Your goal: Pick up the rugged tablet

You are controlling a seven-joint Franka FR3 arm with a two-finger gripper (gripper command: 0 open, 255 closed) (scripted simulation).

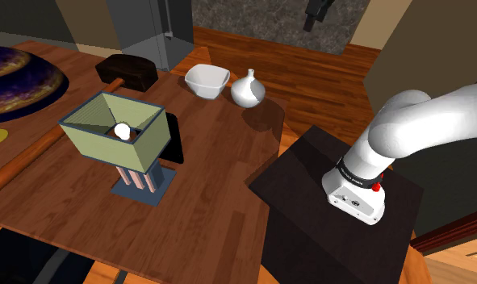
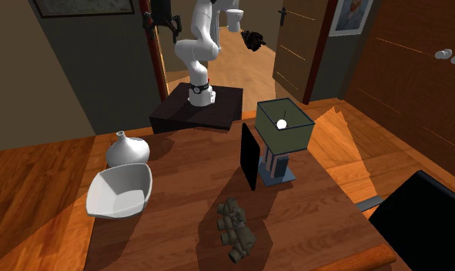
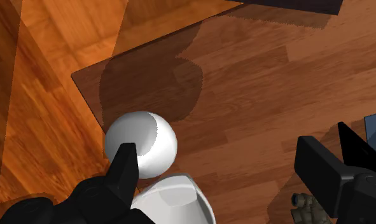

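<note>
Across the second exterior view, left to right: the white vase (image 2: 125, 148) and bowl (image 2: 119, 191), then the black tablet (image 2: 249, 156), which stood on edge just beside the lamp (image 2: 283, 127). The gripper (image 3: 218, 159) hung high over the vase, fingers (image 3: 126, 168) apart and holding nothing. Reach stage, I judged: next it needed to cross toward the lamp, then straddle the tablet's thin top edge.

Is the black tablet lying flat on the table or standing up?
Standing on edge: the tablet rises tall and thin from the table beside the lamp. Whether it touches the lamp, cannot tell.
</note>
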